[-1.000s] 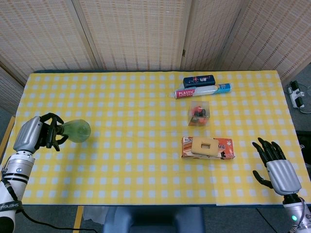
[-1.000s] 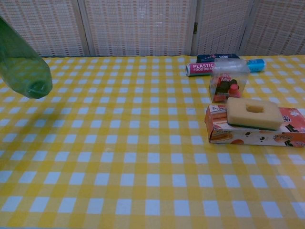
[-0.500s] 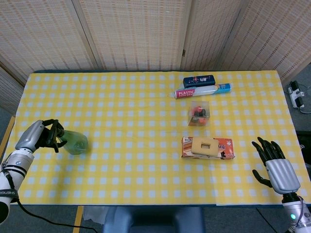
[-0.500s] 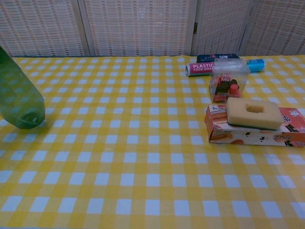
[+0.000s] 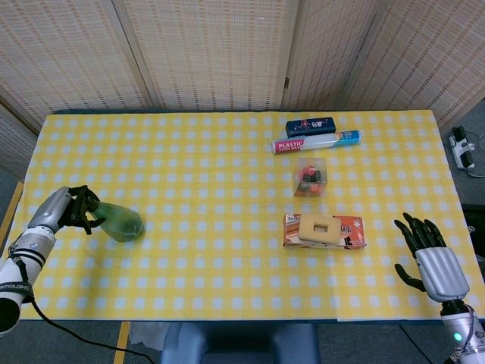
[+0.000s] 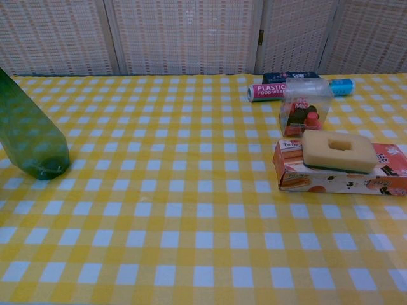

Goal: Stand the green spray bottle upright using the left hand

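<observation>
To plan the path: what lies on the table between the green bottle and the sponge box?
Nothing: in the head view, only bare checked cloth lies between the bottle and the box.

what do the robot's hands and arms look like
Both hands have black fingers and a smooth silver-grey shell over the back. The left hand joins a silver and white forearm with a black band; a black cable trails below it. The right hand has a wrist with a small green light.

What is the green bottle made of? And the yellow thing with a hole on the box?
The green bottle looks like clear, shiny plastic: the checks show through it. The yellow block looks like soft, matte sponge, though that is only a guess.
</observation>
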Available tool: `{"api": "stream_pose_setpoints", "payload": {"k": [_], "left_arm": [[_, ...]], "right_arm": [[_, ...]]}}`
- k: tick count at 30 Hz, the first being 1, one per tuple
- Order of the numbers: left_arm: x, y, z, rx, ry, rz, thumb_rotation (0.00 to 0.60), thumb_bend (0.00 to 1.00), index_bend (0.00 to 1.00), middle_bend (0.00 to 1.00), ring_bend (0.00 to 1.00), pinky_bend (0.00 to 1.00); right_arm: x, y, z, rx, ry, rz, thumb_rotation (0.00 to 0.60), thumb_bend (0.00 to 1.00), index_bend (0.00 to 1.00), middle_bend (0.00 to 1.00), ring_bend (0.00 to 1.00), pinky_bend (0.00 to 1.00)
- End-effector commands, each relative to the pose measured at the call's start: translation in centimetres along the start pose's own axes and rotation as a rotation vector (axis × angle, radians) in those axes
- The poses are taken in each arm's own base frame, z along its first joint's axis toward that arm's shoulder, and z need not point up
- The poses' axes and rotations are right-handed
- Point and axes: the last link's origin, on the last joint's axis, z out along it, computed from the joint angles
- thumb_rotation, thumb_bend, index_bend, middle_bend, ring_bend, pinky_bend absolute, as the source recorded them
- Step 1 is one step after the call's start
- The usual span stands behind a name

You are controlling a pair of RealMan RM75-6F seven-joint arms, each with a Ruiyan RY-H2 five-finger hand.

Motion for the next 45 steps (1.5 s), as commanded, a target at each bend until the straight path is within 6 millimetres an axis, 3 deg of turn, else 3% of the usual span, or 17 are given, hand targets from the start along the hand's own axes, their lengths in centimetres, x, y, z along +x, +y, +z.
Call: {"api": "stream_pose_setpoints", "payload": {"k": [1,5,15,26,34,40,45], "left_arm": [[0.1,0.1,0.1,-0.007,0.001,-0.01,0.6,0.4,0.71,1.0,1.0,1.0],[0.1,0.2,0.0,-0.021,-0.005,-0.021,0.6,0.4,0.61,1.0,1.0,1.0],[0.3,0.0,-0.1,-0.037,-0.008,-0.01,0.6,0.39,0.51,1.0,1.0,1.0],[0.5,0.0,-0.1,-0.048,0.019,-0.007,0.6,0.26,0.28,1.0,1.0,1.0],[0.8,-0.2,-0.5,-0.055,0.026,-0.003,0.6,0.21,0.22,1.0,1.0,1.0],[1.2,-1.7,-1.1,-0.032,0.046,0.042,0.6,0.2,0.17,1.0,1.0,1.0],[1.5,-4.5,-3.2,-0.04,0.154,0.134,0.6,0.19,0.12,1.0,1.0,1.0]], "right_arm": [[0.0,0.0,0.0,0.001,0.0,-0.001,0.6,0.36,0.0,0.0,0.0,0.0],[-0.1,0.0,0.0,0.0,-0.002,-0.002,0.6,0.36,0.0,0.0,0.0,0.0],[0.0,-0.1,-0.1,-0.003,-0.003,-0.007,0.6,0.36,0.0,0.0,0.0,0.0],[0.0,0.0,-0.1,-0.008,-0.003,-0.008,0.6,0.36,0.0,0.0,0.0,0.0],[0.0,0.0,-0.2,-0.007,-0.004,-0.011,0.6,0.36,0.0,0.0,0.0,0.0],[0.1,-0.1,-0.2,-0.006,-0.003,-0.01,0.6,0.36,0.0,0.0,0.0,0.0],[0.3,0.0,-0.5,-0.007,0.006,-0.007,0.6,0.36,0.0,0.0,0.0,0.0]]}}
